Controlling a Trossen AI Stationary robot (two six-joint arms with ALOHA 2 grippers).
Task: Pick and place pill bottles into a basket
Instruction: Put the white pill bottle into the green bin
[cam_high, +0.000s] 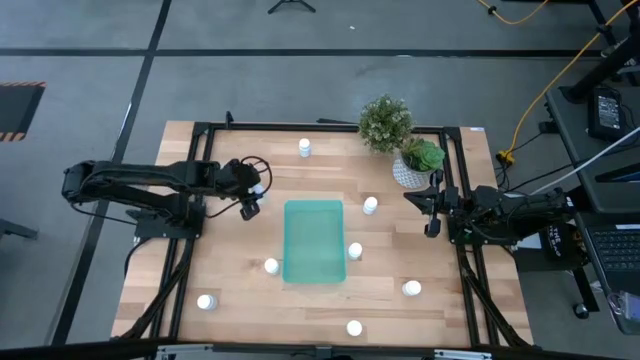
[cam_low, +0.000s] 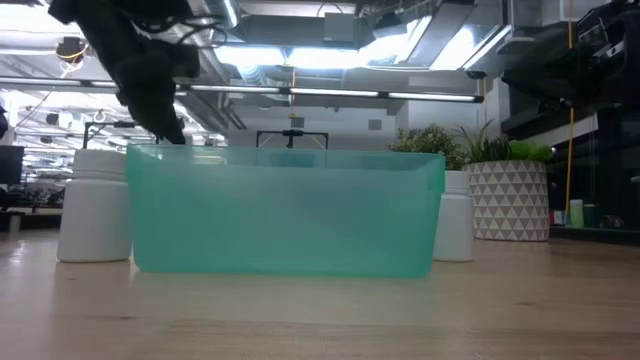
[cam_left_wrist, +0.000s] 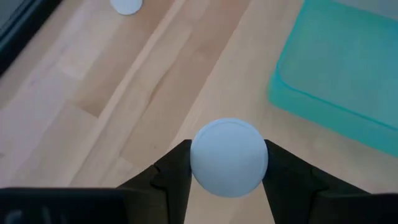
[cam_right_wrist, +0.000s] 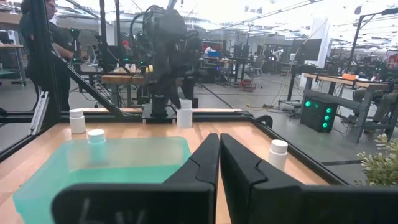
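My left gripper (cam_high: 252, 196) is left of the teal basket (cam_high: 314, 241), shut on a white pill bottle (cam_left_wrist: 228, 157). The basket stands in the table's middle and also shows in the low view (cam_low: 285, 210). Several other bottles stand upright on the table around it, for instance at the far edge (cam_high: 305, 148), right of the basket (cam_high: 370, 205) and at its left near corner (cam_high: 271, 266). My right gripper (cam_high: 432, 205) is shut and empty at the table's right side, its fingers (cam_right_wrist: 219, 163) pointing toward the basket. My left gripper pinches the bottle between its two fingers, one on each side of the round cap (cam_left_wrist: 194, 163). The fingers come from above, pointing down. The bottle is upright, cap up. I cannot tell whether its base is on the table.
A white patterned plant pot (cam_high: 408, 170) with a green plant stands at the back right, beside a second plant (cam_high: 385, 122). More bottles stand near the front edge (cam_high: 354, 327), front left (cam_high: 205, 301) and front right (cam_high: 411, 288). Black frame rails run along the table's sides.
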